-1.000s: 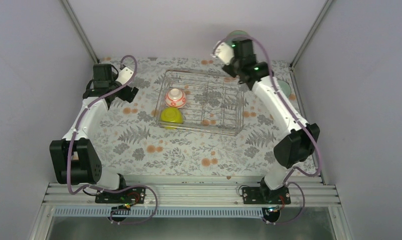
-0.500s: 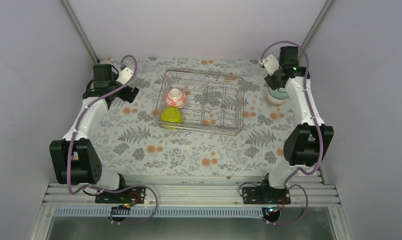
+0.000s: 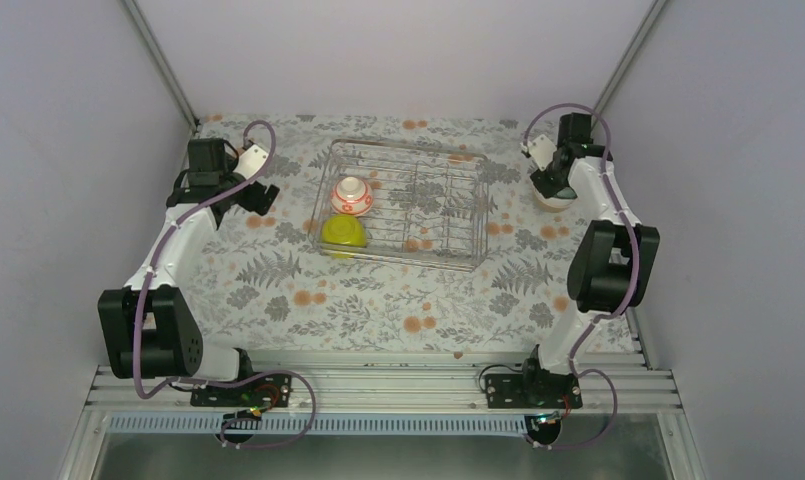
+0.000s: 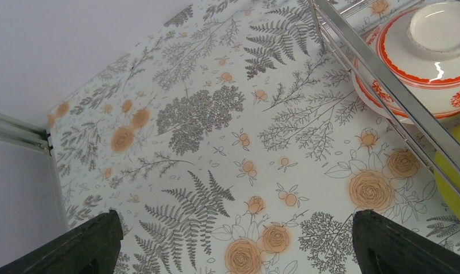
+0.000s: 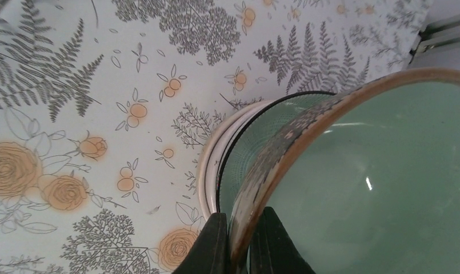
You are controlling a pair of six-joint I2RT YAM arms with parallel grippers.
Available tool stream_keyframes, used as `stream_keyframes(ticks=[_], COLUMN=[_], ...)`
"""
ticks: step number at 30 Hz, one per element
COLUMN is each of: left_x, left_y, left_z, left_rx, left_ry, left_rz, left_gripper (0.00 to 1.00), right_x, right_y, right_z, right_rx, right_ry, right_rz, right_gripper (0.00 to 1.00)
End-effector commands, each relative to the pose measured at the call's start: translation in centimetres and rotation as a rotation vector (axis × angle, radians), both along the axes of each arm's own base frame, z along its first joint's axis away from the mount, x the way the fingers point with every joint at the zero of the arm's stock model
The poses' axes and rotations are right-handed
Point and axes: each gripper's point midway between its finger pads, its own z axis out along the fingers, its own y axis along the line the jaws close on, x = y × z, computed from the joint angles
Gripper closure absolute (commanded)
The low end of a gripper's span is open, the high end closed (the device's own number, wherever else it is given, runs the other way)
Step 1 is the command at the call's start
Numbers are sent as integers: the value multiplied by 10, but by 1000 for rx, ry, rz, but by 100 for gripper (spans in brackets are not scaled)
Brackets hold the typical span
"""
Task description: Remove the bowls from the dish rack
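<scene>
Two right fingers clamp the green bowl.

The counter is white, printed with grey ferns and orange flowers. The white bowl carries red-orange bands. The yellow bowl is plain. The green bowl has a brown rim.

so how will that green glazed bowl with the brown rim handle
The green glazed bowl shows a glossy highlight, so it may slip between the right fingers pinching its rim. It looks ceramic: probably rigid, fairly heavy, and liable to chip against the white bowl under it.
</scene>
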Motion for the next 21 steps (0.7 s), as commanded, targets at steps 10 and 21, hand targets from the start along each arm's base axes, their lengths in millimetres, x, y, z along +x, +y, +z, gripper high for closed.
stream_keyframes(ticks=[10, 21], left_x=[-6, -6], left_y=[-1, -2], left_z=[-3, -1], left_rx=[-2, -10], left_ry=[-12, -13], left_rz=[-12, -15], left_gripper=[0, 0], right_x=[20, 17], right_y=[-20, -18], right_z=[-15, -14], right_rx=[-21, -17], right_ry=[-22, -13], right_rz=[-21, -19], right_gripper=[96, 92])
